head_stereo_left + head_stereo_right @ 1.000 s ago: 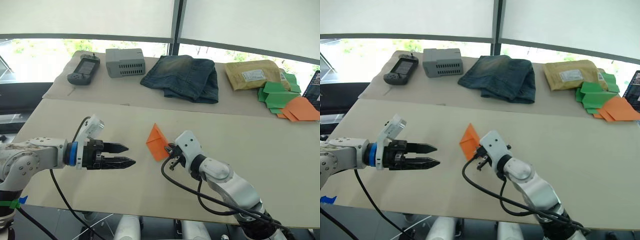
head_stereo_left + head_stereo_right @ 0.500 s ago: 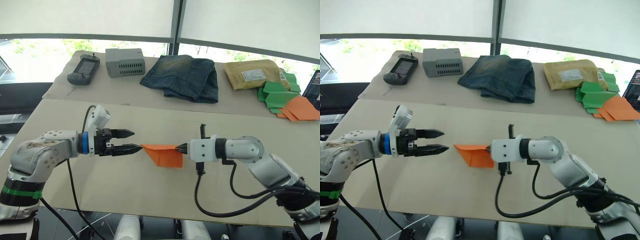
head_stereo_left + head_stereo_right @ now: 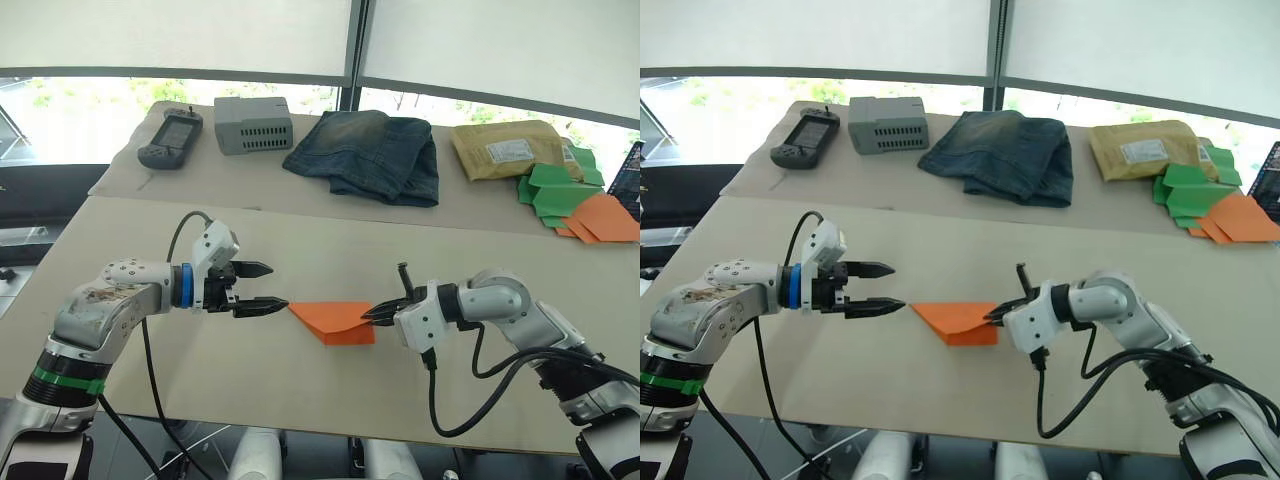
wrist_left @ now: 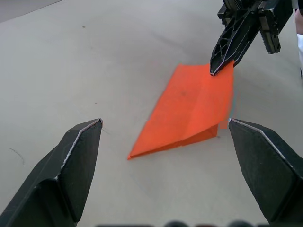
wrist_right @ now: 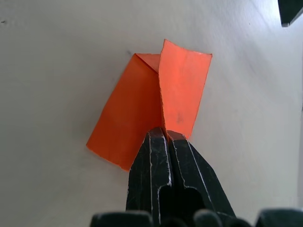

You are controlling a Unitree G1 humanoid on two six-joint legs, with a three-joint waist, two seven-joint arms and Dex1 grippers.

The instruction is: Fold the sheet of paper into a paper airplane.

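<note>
The sheet of paper (image 3: pixel 335 320) is bright orange and folded into a pointed wedge. It lies low on the tan table (image 3: pixel 200 380) with its point towards my left arm, and one flap (image 5: pixel 184 94) stands up along the fold. My right gripper (image 3: pixel 372 313) is shut on the wedge's blunt right end. My left gripper (image 3: pixel 272 287) is open. Its lower fingertip is almost at the paper's point and holds nothing. In the left wrist view the paper (image 4: pixel 191 109) lies ahead between the spread fingers, with the right gripper (image 4: pixel 222 61) pinching its far corner.
Along the far side of the table lie a handheld device (image 3: pixel 170 138), a grey box (image 3: pixel 253 124), folded jeans (image 3: pixel 365 155), a tan envelope (image 3: pixel 505 148), green paper pieces (image 3: pixel 555 190) and other orange pieces (image 3: pixel 600 218). The table's front edge runs close below both arms.
The right gripper has swung the paper from standing upright to lying flat and low, point leftward. The left gripper has moved right, up to the point.
</note>
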